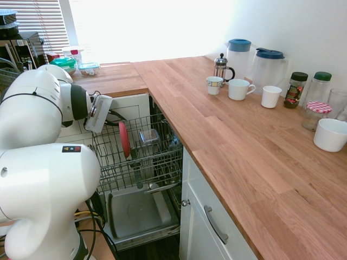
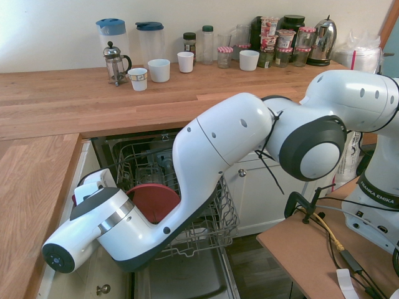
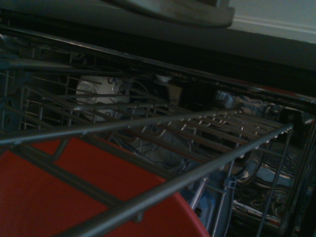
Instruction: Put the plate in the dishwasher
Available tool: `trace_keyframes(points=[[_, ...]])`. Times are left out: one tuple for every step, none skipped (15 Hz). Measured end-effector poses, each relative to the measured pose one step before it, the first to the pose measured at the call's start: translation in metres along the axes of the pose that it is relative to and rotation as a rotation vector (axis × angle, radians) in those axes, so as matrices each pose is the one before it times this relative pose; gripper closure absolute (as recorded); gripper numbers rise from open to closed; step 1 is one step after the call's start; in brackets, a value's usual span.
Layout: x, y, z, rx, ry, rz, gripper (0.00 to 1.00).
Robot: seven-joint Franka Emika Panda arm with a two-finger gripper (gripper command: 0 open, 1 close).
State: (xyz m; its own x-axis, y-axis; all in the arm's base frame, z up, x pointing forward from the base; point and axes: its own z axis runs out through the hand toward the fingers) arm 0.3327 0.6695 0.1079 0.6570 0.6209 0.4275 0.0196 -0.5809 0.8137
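In the first exterior view, the white Franka arm (image 1: 46,168) fills the left foreground. Beyond it, left of centre, the gripper (image 1: 99,114) is open, its two dark fingers (image 1: 116,114) parted near the plate's upper edge. The coral-red plate (image 1: 124,139) stands on edge in the upper wire rack (image 1: 138,151) of the dishwasher (image 1: 142,208); seen nearly edge-on, its long axis runs close to vertical, the top tipped slightly left. Its broad face points toward the second exterior camera. White mugs (image 1: 238,89) occupy the countertop (image 1: 217,141), upper right.
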Motion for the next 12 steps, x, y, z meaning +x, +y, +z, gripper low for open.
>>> trace_keyframes(points=[[0.00043,0.00002,-0.00075,0.0038,0.00109,0.00527,0.0],[0.00027,-0.00062,-0.00052,0.00825,0.00087,0.00677,0.0],[0.00002,-0.00081,0.00008,0.01473,-0.00259,0.00491,0.0],[0.00004,0.0001,-0.00003,0.01845,-0.00333,0.00137,0.0],[0.00055,0.00077,0.00008,0.01916,-0.00113,0.00202,0.0],[0.00131,0.0016,-0.00003,0.0204,0.00006,0.0031,0.0],[0.00247,0.00309,-0.00145,0.02286,-0.00149,0.00474,0.0],[0.0013,0.00249,-0.00282,0.02601,-0.00224,0.00171,0.0],[0.00175,0.00297,-0.00673,0.02296,0.0022,0.00447,0.0],[0.00324,0.00521,-0.0108,0.01676,0.00294,0.00133,0.0],[0.00411,0.00581,-0.0141,0.01885,0.00513,0.00237,0.0],[0.00484,0.0062,-0.01929,0.0248,0.00882,0.00362,0.0]])
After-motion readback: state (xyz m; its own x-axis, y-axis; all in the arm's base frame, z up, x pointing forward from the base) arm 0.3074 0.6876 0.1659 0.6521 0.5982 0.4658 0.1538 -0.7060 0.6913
